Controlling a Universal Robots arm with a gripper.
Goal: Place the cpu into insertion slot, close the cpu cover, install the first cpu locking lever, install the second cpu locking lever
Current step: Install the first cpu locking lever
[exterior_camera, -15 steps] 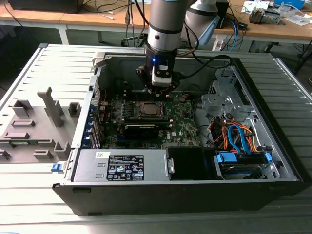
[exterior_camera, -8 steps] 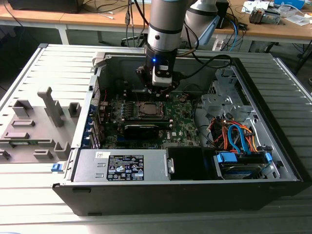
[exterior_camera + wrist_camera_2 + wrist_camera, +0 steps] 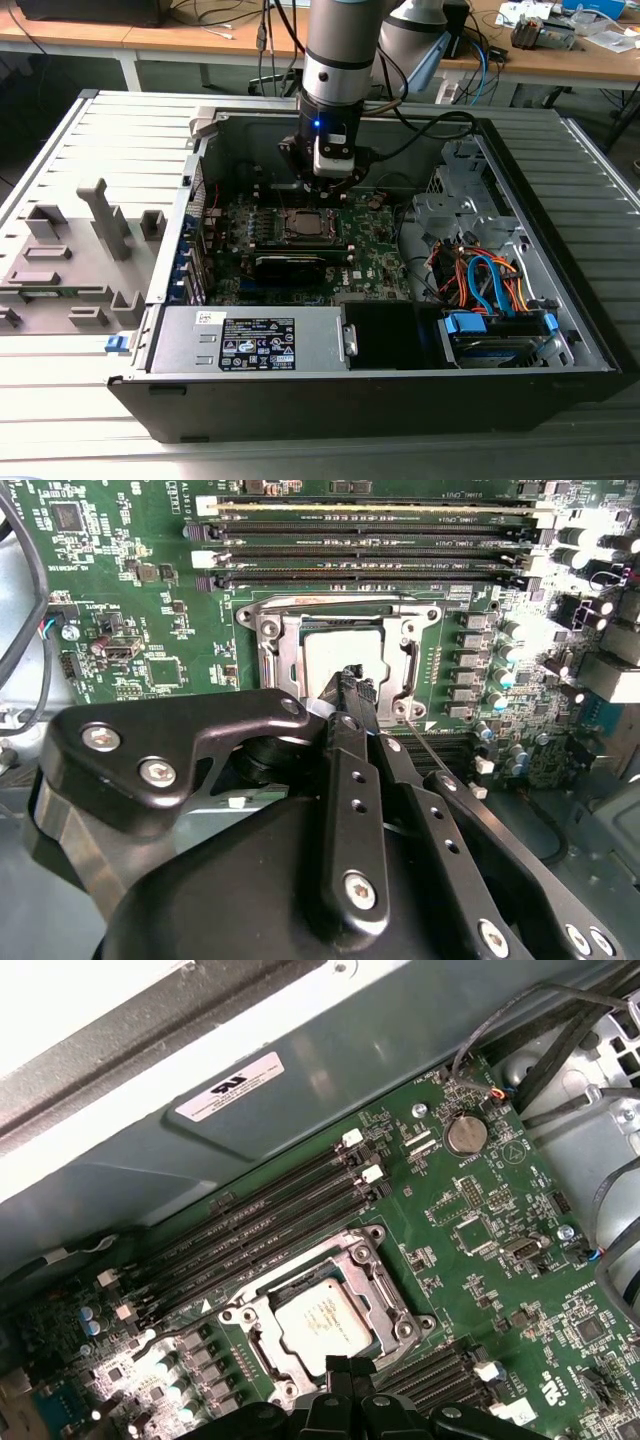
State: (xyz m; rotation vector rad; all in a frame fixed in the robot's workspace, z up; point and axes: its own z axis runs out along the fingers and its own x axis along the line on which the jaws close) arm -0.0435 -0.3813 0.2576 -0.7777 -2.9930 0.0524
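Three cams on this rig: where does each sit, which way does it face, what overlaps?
Exterior view: off the arm, raised, looking down into the open computer case; the arm and gripper hang over the motherboard.
Second wrist view: on the arm, looking along the gripper down at the cpu; black gripper linkage in the foreground.
First wrist view: on the arm, looking obliquely down at the cpu and memory slots, toward the case wall; the gripper tip shows.
Shared: both wrist views show cpu, cpu cover and gripper.

gripper point(image 3: 331, 193) above cpu point(image 3: 306, 226), open computer case point(image 3: 400, 402)
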